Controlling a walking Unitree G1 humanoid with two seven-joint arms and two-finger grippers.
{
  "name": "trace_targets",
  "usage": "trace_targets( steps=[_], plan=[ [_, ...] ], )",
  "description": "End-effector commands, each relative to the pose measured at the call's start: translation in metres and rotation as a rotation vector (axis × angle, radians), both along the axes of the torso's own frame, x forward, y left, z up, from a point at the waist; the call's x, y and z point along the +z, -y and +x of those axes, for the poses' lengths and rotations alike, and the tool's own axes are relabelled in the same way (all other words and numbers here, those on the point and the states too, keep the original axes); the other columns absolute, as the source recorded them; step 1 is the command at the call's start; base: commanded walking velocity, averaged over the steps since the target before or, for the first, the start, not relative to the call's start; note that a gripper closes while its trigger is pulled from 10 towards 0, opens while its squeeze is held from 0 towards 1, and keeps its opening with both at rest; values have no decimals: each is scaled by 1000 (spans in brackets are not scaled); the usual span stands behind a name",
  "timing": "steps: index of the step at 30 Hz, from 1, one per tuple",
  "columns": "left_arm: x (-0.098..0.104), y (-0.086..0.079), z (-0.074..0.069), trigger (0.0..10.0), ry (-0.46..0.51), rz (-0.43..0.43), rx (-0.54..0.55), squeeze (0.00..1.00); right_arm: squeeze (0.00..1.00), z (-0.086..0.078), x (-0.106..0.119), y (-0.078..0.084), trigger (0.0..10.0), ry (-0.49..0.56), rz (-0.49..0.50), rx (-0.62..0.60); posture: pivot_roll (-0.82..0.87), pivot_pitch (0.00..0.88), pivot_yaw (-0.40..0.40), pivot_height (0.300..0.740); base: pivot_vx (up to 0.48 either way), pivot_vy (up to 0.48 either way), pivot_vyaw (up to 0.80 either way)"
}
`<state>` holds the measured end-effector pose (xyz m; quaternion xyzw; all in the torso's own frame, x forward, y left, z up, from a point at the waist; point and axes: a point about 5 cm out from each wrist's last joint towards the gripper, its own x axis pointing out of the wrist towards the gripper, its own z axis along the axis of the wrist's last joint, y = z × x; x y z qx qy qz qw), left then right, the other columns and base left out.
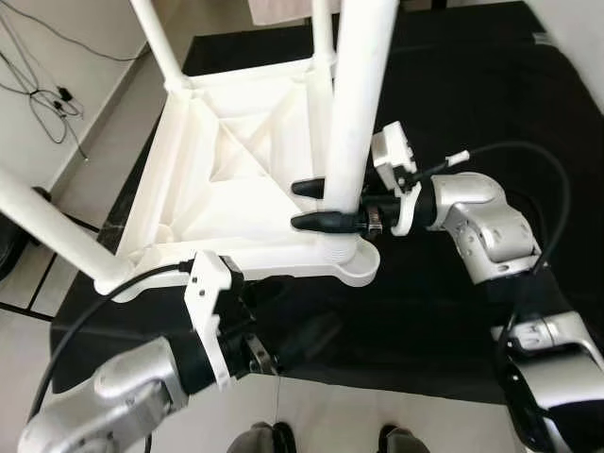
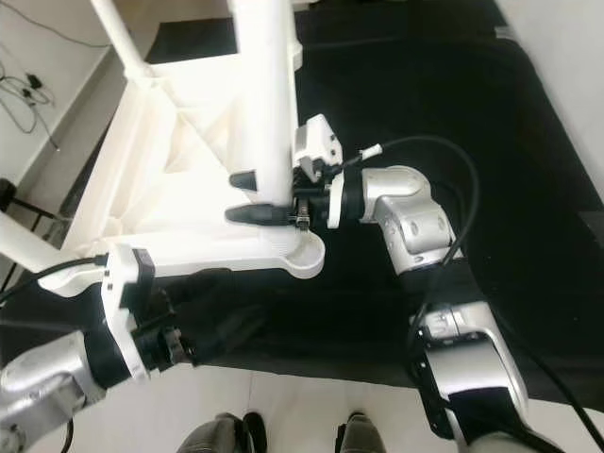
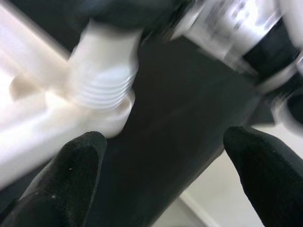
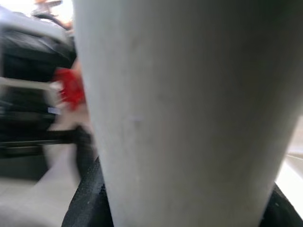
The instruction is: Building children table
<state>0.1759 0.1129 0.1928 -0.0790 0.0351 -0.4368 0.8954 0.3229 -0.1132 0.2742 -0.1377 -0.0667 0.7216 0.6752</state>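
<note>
A white plastic children's table (image 1: 226, 151) lies upside down on a black mat, its legs pointing up. The near right leg (image 1: 359, 94) stands in the corner socket (image 1: 354, 264), and its threaded end (image 3: 104, 90) meets the socket. My right gripper (image 1: 307, 205) is shut around this leg just above the socket, with a black finger on each side. In the right wrist view the leg (image 4: 189, 113) sits close between the fingers. My left gripper (image 3: 165, 142) is open and low by the table's front edge, facing the socket with nothing between its fingers (image 3: 71, 175).
The black mat (image 1: 453, 113) covers a work table's top under and to the right of the children's table. Other legs rise at the near left (image 1: 57, 231) and the far side (image 1: 156, 38). Loose cables (image 1: 42, 94) hang against the pale wall at left. Dark shoes (image 1: 274, 439) show at the bottom edge.
</note>
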Motion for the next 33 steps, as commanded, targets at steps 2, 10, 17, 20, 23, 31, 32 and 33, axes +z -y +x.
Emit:
trace_targets(
  steps=[2, 10, 17, 20, 23, 31, 32, 33],
  plan=[
    [-11, -1, -10, 10000, -43, 46, 56, 0, 0, 0, -2, -2, 10000, -16, -6, 25, -11, 299, 121, 740, 0, 0, 0],
    [-17, -1, -31, 10000, -10, 74, 163, 0, 0, 14, 14, 13, 10000, -10, 38, -82, 5, 362, 126, 740, 0, 0, 0],
    [-11, -1, -41, 10000, 54, 83, 211, 0, 0, 9, 17, 23, 10000, -12, 37, -52, 12, 408, 139, 740, 0, 0, 0],
    [-9, -2, -45, 10000, 77, 84, 236, 0, 0, 3, 15, 28, 10000, -4, 15, -4, 19, 420, 144, 740, 0, 0, 0],
    [-9, -2, -47, 10000, 84, 84, 241, 0, 0, 2, 15, 28, 10000, -7, 21, 2, 19, 420, 144, 740, 0, 0, 0],
    [-7, -2, -49, 10000, 112, 89, 242, 0, 0, -15, -5, 20, 10000, 56, -120, 63, 29, 440, 156, 740, 0, 0, 0],
    [-7, -2, -49, 10000, 112, 89, 242, 0, 0, -15, -5, 20, 10000, 56, -120, 63, 29, 440, 156, 740, 0, 0, 0],
    [-7, -1, -49, 10000, 114, 87, 238, 0, 0, -18, -7, 18, 10000, 59, -131, 76, 28, 441, 155, 740, 0, 0, 0]
  ],
)
